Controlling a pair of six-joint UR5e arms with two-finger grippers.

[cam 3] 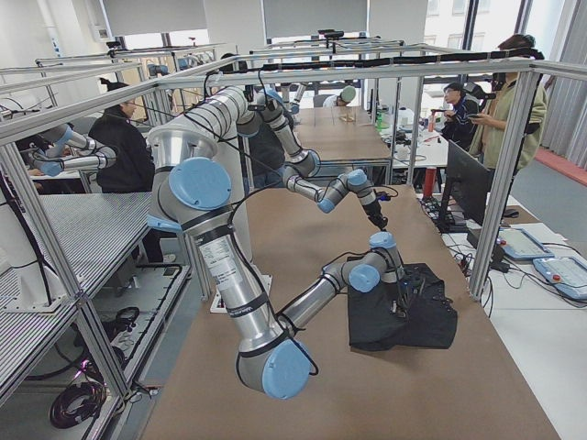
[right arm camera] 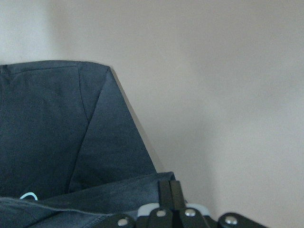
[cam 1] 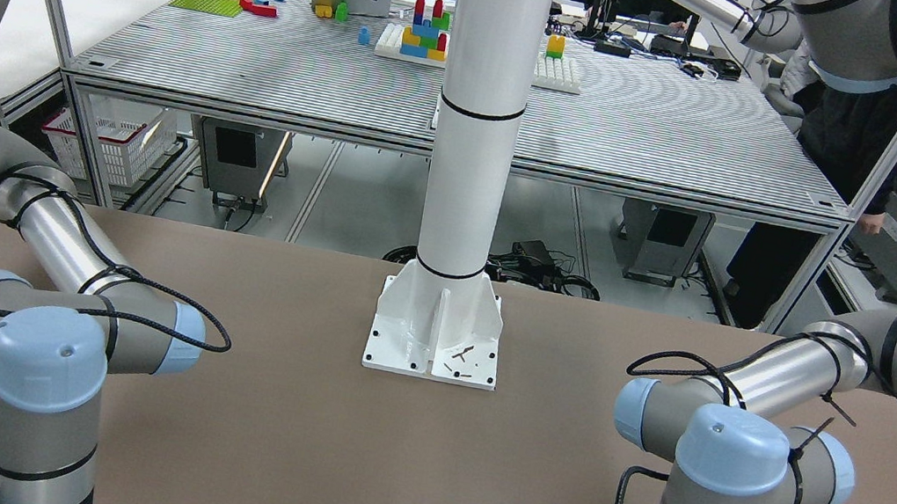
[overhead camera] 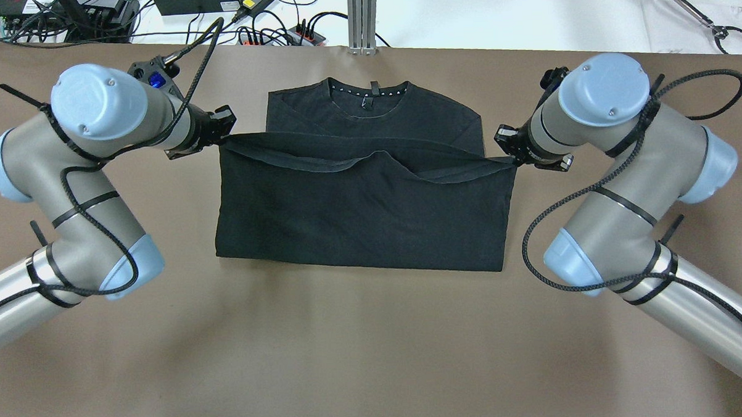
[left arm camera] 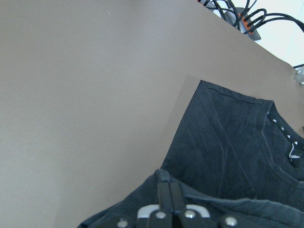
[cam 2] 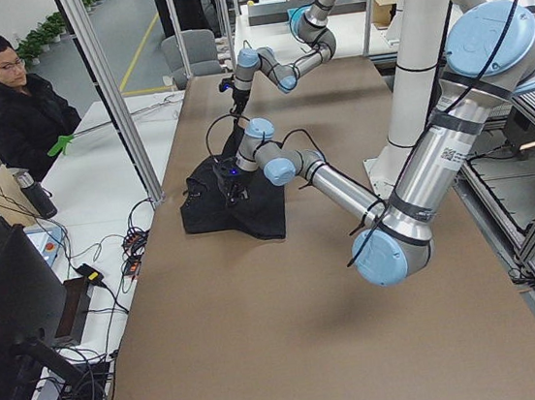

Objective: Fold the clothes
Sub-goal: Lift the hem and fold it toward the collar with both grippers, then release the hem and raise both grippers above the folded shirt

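Observation:
The black garment [overhead camera: 359, 215], a T-shirt with a round collar at its far side, lies on the brown table [overhead camera: 351, 345] in the overhead view. Its hemmed lower edge [overhead camera: 345, 163] is lifted and stretched between the two grippers, sagging in the middle above the shirt's chest. My left gripper [overhead camera: 223, 134] is shut on the hem's left corner. My right gripper [overhead camera: 506, 151] is shut on the hem's right corner. The left wrist view shows the closed fingers [left arm camera: 164, 192] pinching fabric above the shirt's shoulder [left arm camera: 223, 137]. The right wrist view shows the same [right arm camera: 166, 194].
The white pillar's base plate [cam 1: 437, 330] stands on the robot's side of the table. Cables and power strips [overhead camera: 260, 27] lie past the far table edge. Operators stand beside the table [cam 2: 17, 104]. Another table with toy bricks [cam 1: 419, 30] stands behind the robot.

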